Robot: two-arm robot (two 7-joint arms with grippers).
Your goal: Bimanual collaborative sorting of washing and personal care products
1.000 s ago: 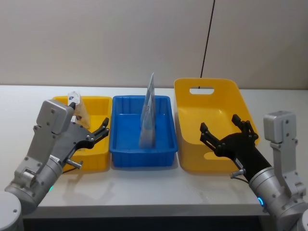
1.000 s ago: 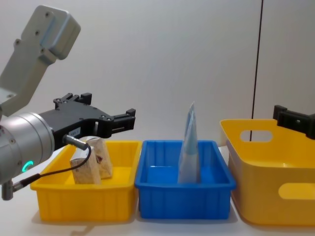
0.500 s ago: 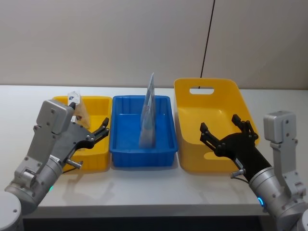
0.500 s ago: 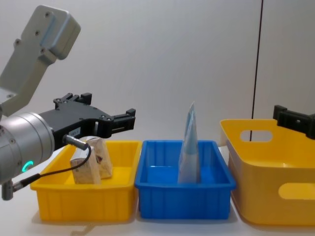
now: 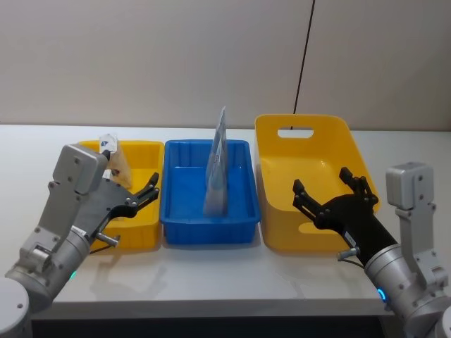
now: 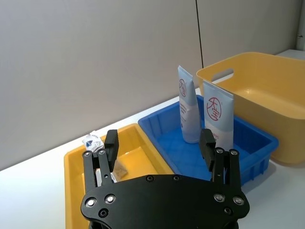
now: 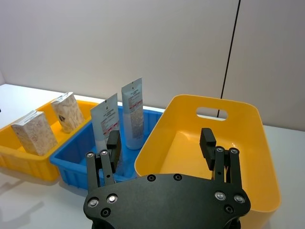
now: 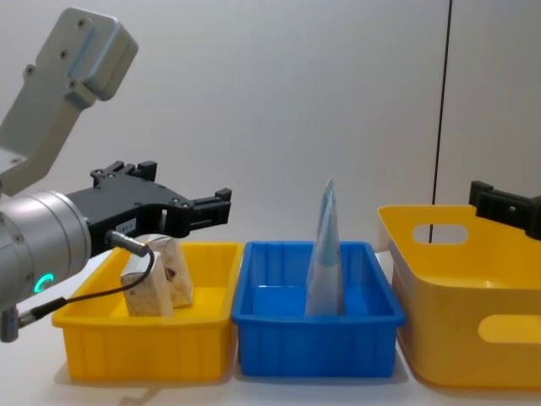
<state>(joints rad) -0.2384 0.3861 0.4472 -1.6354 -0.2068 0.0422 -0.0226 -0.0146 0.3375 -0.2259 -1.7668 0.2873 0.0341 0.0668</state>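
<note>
Hardly anything is shifting since a second ago: the left arm is shifting a hair to the left, while both claws and every product are keeping their places.

On the head camera, the left claw (image 5: pixel 144 196) is hanging spread wide over the small yellow bin (image 5: pixel 141 232), where the packets (image 5: pixel 116 163) are sitting along the left side. The right claw (image 5: pixel 328 191) is hovering, equally wide, at the near side of the big yellow basket (image 5: pixel 303 121). The tubes (image 5: pixel 217 176) are standing in the blue bin (image 5: pixel 208 231) between the two yellow ones.

On the left wrist camera, I am seeing two tubes upright and close together. I am judging them light, soft-walled and slick, apt to topple. Pinching low across the flat body looks safest to me, though the narrow gap between them is leaving little room for a finger.

On the right wrist camera, the packets are standing upright, slightly apart. They are looking light and crinkly, so I would be gripping across the middle. The bin walls are blocking any sideways approach, so coming from above seems the way.

On the chest camera, a cable (image 8: pixel 110 292) is looping down from the left wrist in front of the packets and could snag.
</note>
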